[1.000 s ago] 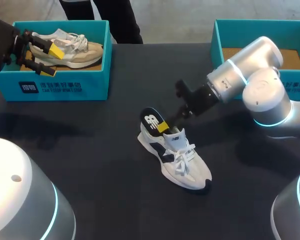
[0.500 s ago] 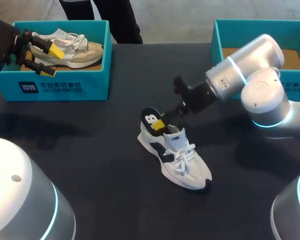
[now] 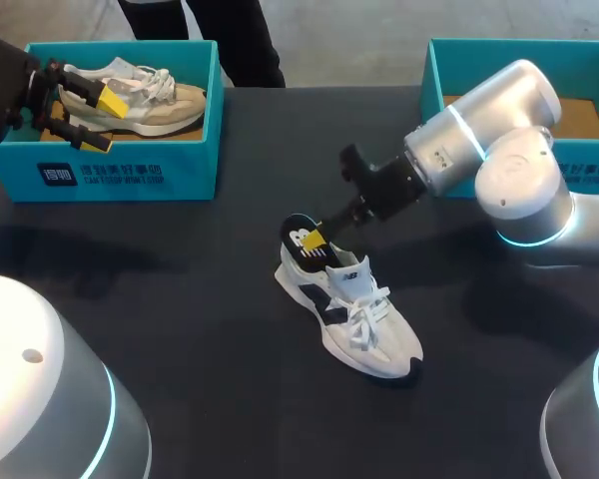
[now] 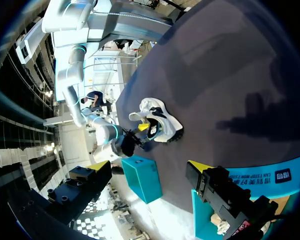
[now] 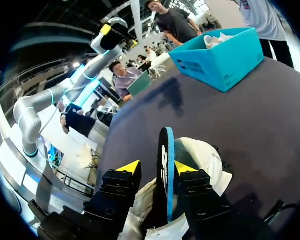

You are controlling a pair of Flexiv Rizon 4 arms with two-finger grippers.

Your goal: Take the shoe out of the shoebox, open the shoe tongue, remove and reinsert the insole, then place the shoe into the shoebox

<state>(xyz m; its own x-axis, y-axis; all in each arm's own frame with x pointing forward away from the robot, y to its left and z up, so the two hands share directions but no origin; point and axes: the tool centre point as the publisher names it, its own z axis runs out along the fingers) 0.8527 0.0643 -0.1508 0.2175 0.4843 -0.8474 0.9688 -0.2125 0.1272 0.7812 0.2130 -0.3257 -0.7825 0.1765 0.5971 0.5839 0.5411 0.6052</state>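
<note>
Centre frame, the right gripper (image 3: 317,240) pinches the insole (image 3: 296,233) upright at the heel of the shoe (image 3: 367,324) — left gripper (image 3: 100,118), upper left, spread over the shoebox (image 3: 130,172).

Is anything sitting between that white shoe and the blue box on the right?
Nothing visible on the table between the white shoe and the right shoebox. Only the robot's own right arm stretches over that gap, its right gripper pinching the insole.

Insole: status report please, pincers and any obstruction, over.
Right pincer shut on insole, heel end standing up out of the white shoe on the table. Left pincer off at the left shoebox. Nothing in the way.
</note>
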